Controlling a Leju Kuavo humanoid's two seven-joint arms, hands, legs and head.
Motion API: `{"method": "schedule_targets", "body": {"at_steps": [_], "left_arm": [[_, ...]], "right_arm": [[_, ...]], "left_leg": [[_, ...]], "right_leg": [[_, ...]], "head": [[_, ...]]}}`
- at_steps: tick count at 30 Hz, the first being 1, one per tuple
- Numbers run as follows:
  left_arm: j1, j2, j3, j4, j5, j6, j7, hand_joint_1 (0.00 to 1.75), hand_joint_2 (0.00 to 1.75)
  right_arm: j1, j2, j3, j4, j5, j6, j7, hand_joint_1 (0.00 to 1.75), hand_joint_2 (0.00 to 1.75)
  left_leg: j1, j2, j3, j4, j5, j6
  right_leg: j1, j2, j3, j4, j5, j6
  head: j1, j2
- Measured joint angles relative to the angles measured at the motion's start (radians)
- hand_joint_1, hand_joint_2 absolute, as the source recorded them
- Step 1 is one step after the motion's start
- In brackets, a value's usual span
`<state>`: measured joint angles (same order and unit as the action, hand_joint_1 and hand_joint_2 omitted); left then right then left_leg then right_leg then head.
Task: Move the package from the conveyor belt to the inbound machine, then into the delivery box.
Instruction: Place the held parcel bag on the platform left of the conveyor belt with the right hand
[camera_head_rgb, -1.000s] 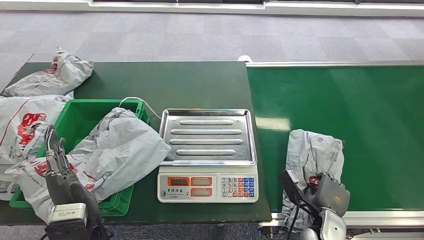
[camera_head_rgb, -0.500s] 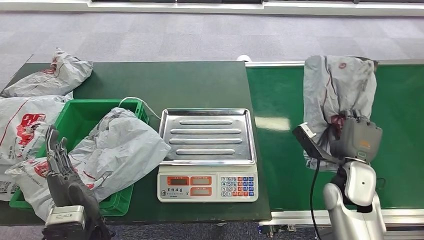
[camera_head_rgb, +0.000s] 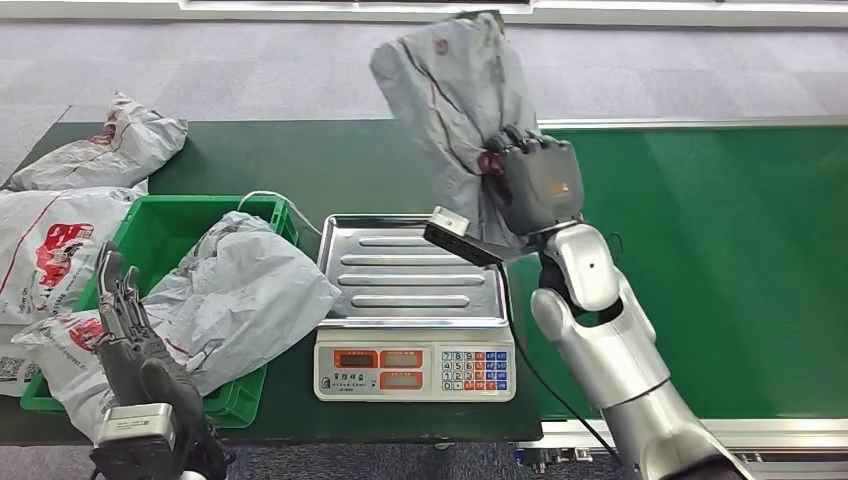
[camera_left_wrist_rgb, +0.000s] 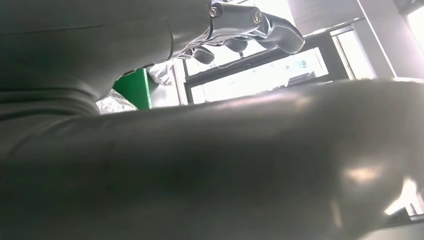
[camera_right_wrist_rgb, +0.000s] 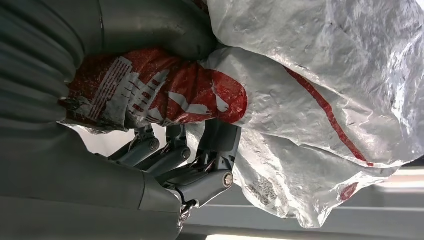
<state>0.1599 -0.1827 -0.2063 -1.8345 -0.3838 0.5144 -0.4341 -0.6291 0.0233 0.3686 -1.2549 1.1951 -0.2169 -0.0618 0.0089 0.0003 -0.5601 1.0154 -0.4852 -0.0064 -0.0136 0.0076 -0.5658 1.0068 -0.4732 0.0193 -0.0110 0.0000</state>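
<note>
Five grey packages show in the head view. One package (camera_head_rgb: 455, 95) is clamped in the right robot hand (camera_head_rgb: 535, 185), raised in the air above the far edge of the scale (camera_head_rgb: 415, 305), at the seam between the dark table (camera_head_rgb: 350, 160) and the green conveyor belt (camera_head_rgb: 700, 260). One bag (camera_head_rgb: 245, 295) lies across the single green box (camera_head_rgb: 150, 235). Three more bags (camera_head_rgb: 60, 250) sit at the table's left end. The left robot hand (camera_head_rgb: 125, 330) holds nothing, its fingers straight and apart, beside the box.
</note>
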Motion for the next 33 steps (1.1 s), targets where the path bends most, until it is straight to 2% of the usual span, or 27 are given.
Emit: {"method": "schedule_targets", "body": {"at_steps": [3, 5, 8, 11, 14, 17, 19, 21, 24, 26, 33], "left_arm": [[-0.016, 0.0, 0.0, 0.013, 0.017, 0.006, -0.008, 0.0, 0.0], [-0.03, 0.0, 0.0, 0.027, 0.028, 0.008, -0.015, 0.0, 0.0], [-0.05, -0.001, -0.002, 0.043, 0.037, 0.017, -0.017, 0.0, 0.0], [-0.068, -0.002, -0.006, 0.053, 0.04, 0.024, -0.01, 0.0, 0.0], [-0.078, -0.002, -0.01, 0.061, 0.039, 0.025, 0.0, 0.0, 0.0], [-0.079, -0.002, -0.014, 0.063, 0.031, 0.029, 0.007, 0.0, 0.0], [-0.077, -0.002, -0.016, 0.06, 0.016, 0.035, 0.018, 0.0, 0.0], [-0.071, -0.002, -0.017, 0.049, -0.006, 0.042, 0.035, 0.0, 0.0], [-0.053, -0.004, -0.017, 0.02, -0.04, 0.047, 0.058, 0.0, 0.0], [-0.041, -0.006, -0.017, 0.001, -0.055, 0.049, 0.067, 0.0, 0.0], [-0.014, -0.016, -0.018, -0.038, -0.082, 0.057, 0.081, 0.0, 0.0]], "right_arm": [[-0.106, 0.056, 0.099, 0.044, -0.167, 0.082, -0.048, 1.75, 1.75], [-0.138, 0.094, 0.148, 0.088, -0.334, 0.135, -0.11, 1.75, 1.75], [-0.143, 0.15, 0.197, 0.17, -0.594, 0.218, -0.229, 1.75, 1.75], [-0.129, 0.193, 0.227, 0.233, -0.765, 0.263, -0.309, 1.75, 1.75], [-0.107, 0.22, 0.245, 0.257, -0.86, 0.297, -0.307, 1.75, 1.75], [-0.078, 0.232, 0.255, 0.278, -0.907, 0.317, -0.234, 1.75, 1.75], [-0.054, 0.233, 0.257, 0.302, -0.9, 0.295, -0.186, 1.75, 1.75], [-0.025, 0.23, 0.258, 0.324, -0.838, 0.228, -0.13, 1.75, 1.75], [0.027, 0.217, 0.257, 0.325, -0.652, 0.09, -0.023, 1.75, 1.75], [0.065, 0.206, 0.254, 0.301, -0.534, 0.038, 0.046, 1.75, 1.75], [0.183, 0.178, 0.197, 0.143, -0.14, -0.01, 0.242, 1.75, 1.75]], "left_leg": [[0.0, 0.0, 0.0, 0.0, 0.001, -0.001], [0.001, -0.001, 0.0, 0.0, 0.001, -0.002], [0.002, -0.001, -0.001, 0.0, 0.001, -0.002], [0.002, -0.002, -0.001, 0.0, 0.002, -0.002], [0.002, -0.002, -0.001, 0.0, 0.002, -0.002], [0.002, -0.002, -0.001, 0.0, 0.001, -0.002], [0.002, -0.003, -0.001, 0.0, 0.001, -0.002], [0.002, -0.003, -0.001, 0.0, 0.001, -0.002], [0.002, -0.003, -0.001, 0.0, 0.001, -0.002], [0.002, -0.002, -0.001, 0.0, 0.001, -0.002], [0.002, -0.002, -0.002, 0.0, 0.001, -0.002]], "right_leg": [[0.001, 0.0, -0.001, 0.0, 0.0, -0.001], [0.002, -0.001, -0.001, 0.0, 0.001, -0.001], [0.002, -0.001, -0.001, 0.0, 0.001, -0.002], [0.002, -0.001, -0.001, 0.0, 0.001, -0.002], [0.002, -0.001, -0.001, 0.0, 0.001, -0.002], [0.002, -0.002, -0.001, 0.0, 0.001, -0.002], [0.002, -0.002, -0.001, 0.0, 0.001, -0.002], [0.002, -0.003, -0.001, 0.0, 0.001, -0.002], [0.002, -0.003, -0.001, 0.0, 0.001, -0.002], [0.002, -0.002, -0.002, 0.0, 0.001, -0.002], [0.002, -0.002, -0.003, 0.0, 0.001, -0.002]], "head": [[0.0, 0.0], [0.0, 0.0], [0.0, 0.0], [0.0, 0.0], [0.0, 0.0], [0.0, 0.0], [0.0, 0.0], [0.0, 0.0], [0.0, 0.0], [0.0, 0.0], [0.0, 0.0]]}}
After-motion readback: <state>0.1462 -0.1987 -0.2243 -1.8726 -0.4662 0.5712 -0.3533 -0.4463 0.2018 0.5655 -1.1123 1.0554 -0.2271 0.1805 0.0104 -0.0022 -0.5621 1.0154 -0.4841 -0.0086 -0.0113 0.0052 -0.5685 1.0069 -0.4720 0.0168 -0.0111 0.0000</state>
